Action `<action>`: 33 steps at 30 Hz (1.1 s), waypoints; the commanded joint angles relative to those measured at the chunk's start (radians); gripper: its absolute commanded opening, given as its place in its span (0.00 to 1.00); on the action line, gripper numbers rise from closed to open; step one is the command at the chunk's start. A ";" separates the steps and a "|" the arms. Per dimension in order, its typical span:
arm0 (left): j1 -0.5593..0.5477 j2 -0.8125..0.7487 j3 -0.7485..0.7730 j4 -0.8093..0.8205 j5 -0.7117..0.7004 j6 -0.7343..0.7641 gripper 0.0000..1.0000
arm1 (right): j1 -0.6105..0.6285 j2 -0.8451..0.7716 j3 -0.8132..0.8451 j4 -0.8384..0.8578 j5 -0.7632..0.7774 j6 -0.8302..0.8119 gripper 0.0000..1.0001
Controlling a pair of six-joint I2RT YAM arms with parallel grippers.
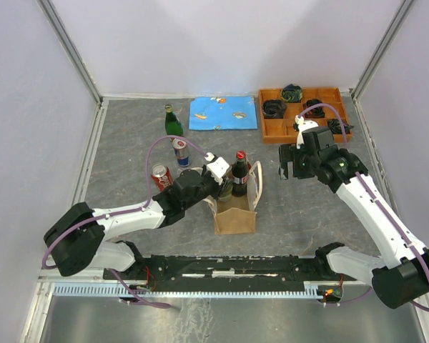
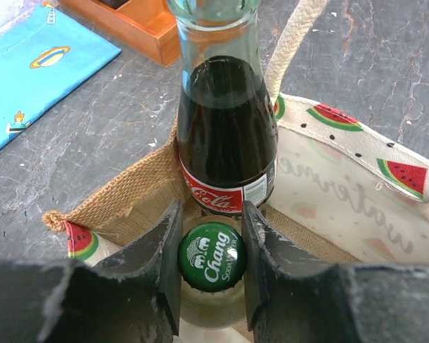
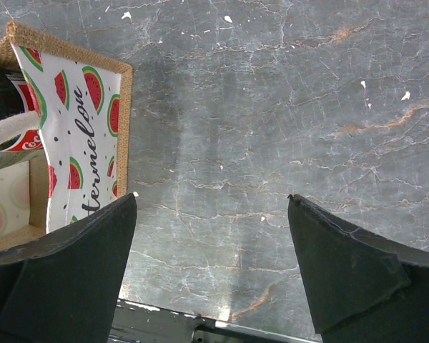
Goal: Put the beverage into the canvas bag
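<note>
Grey stone look, top view: marbled tabletop [image 1: 129,143] enclosed by plain white walls [image 1: 222,43].
Top view, far edge: blue printed cloth [image 1: 224,113] lies flat beside an orange compartment tray [image 1: 272,130] that holds dark items too small to name.
Top view, loose drinks: green glass bottle [image 1: 173,121], blue-and-silver can [image 1: 180,151] and red can [image 1: 161,175] stand upright left of the bag.
Top view, container: canvas bag [image 1: 236,220] stands upright near the middle with its mouth open and a Coca-Cola bottle [image 1: 239,171] in it.
Top view, arm: left gripper [image 1: 218,175] hangs over the bag's left side.
Left wrist, lining: cream with a watermelon print.
Left wrist, beverage: Chang soda water bottle [image 2: 211,255], green cap up, sits within the bag's mouth just in front of the Coca-Cola bottle. How deep it sits cannot be told.
Left wrist, pincer: both fingers [image 2: 161,257] press against the cap's sides, pinching it.
Right wrist, pincer: right gripper [image 3: 211,196] is spread wide over bare tabletop.
Right wrist, bag: it sits at the left edge, beside the left finger, with the watermelon lining and a cream handle [image 3: 11,128] showing.
</note>
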 commanded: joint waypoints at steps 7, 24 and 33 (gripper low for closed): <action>-0.003 -0.009 0.014 0.060 -0.102 0.035 0.03 | 0.003 -0.005 0.006 0.029 -0.008 -0.007 0.94; -0.003 -0.048 0.100 -0.028 -0.125 0.000 0.84 | 0.002 0.009 0.010 0.039 -0.019 -0.005 0.94; -0.002 -0.146 0.183 -0.116 -0.150 -0.064 0.86 | 0.004 0.015 0.010 0.043 -0.022 -0.004 0.94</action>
